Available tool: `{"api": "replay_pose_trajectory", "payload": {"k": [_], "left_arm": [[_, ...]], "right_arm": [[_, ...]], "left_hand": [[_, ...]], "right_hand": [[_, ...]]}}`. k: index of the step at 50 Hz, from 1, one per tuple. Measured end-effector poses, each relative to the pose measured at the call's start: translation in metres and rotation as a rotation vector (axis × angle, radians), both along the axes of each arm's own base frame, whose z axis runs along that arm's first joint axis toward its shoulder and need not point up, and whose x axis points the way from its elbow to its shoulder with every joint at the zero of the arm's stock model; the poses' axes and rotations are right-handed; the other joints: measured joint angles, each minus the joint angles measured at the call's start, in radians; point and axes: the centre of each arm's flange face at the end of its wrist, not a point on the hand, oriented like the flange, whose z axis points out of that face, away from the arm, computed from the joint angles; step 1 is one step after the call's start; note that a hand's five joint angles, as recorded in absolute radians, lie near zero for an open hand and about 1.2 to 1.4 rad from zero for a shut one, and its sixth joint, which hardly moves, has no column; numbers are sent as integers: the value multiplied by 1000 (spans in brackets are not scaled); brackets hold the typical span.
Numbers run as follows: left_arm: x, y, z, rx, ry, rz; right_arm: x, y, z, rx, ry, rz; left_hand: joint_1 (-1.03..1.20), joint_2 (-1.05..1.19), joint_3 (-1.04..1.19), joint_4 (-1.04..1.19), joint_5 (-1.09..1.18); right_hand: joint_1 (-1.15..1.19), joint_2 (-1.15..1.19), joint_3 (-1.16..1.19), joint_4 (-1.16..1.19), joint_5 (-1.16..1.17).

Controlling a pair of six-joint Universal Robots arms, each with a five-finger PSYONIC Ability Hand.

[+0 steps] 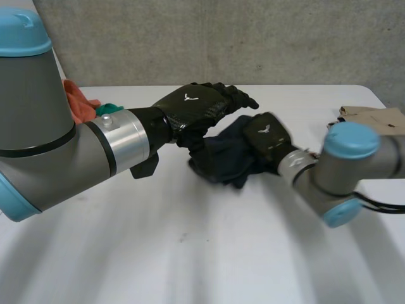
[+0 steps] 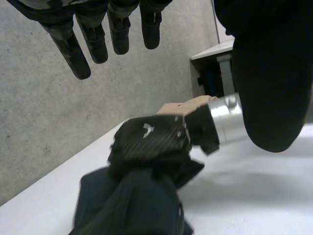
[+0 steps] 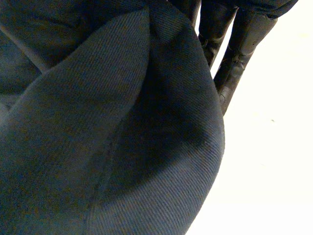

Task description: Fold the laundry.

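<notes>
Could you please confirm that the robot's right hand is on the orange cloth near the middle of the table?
Not quite. The right hand is on the dark navy cloth near the middle of the table, as the head view shows. The orange cloth lies apart from it, towards the table's far edge.

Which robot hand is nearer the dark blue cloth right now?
Right. The right robot hand is on the dark blue cloth; the left robot hand hovers open just above it.

I see my left hand [image 2: 93, 39] with fingers straight, raised over the bunched dark cloth [image 2: 132, 205]; the right hand [image 2: 146, 142] grips it, moving above the white table [image 2: 254, 196].
</notes>
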Motion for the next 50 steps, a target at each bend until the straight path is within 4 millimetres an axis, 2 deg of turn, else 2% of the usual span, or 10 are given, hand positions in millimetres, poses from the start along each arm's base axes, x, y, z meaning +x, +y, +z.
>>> {"api": "replay_pose_trajectory", "payload": {"k": [2,10,17,18,21,26,34,38,44,50], "left_arm": [[0,0,0,0,0,0],[2,2,4,-10,7,1],[2,3,6,-22,15,0],[1,4,8,-28,19,-1],[1,5,10,-33,22,-1],[1,6,11,-38,25,-2],[1,7,11,-35,23,-1],[2,7,9,-29,20,-1],[1,8,7,-24,18,-2],[0,10,8,-19,25,-6]], "right_arm": [[-5,-3,3,-1,0,-8],[-106,-62,54,-111,-17,-165],[-145,-92,90,-247,-40,-200],[-163,-107,110,-325,-68,-217],[-184,-124,129,-402,-134,-233],[-215,-145,138,-455,-249,-243],[-269,-172,94,-414,-331,-286],[-292,-178,52,-347,-313,-322],[-305,-172,-1,-232,-263,-296],[-313,-162,-22,-165,-237,-259]], "left_hand": [[0,0,0,0,0],[0,0,0,0,0],[0,0,0,0,0],[0,0,0,0,0],[0,0,0,0,0],[0,0,0,0,0],[0,0,0,0,0],[0,0,0,0,0],[0,0,0,0,0],[0,0,0,0,0]], "right_hand": [[3,0,0,0,6],[21,0,3,4,12],[31,0,9,9,12],[33,0,9,9,12],[35,0,9,9,12],[35,0,15,10,16],[35,0,16,10,34],[35,0,16,10,34],[35,0,19,14,34],[35,0,37,22,70]]}}
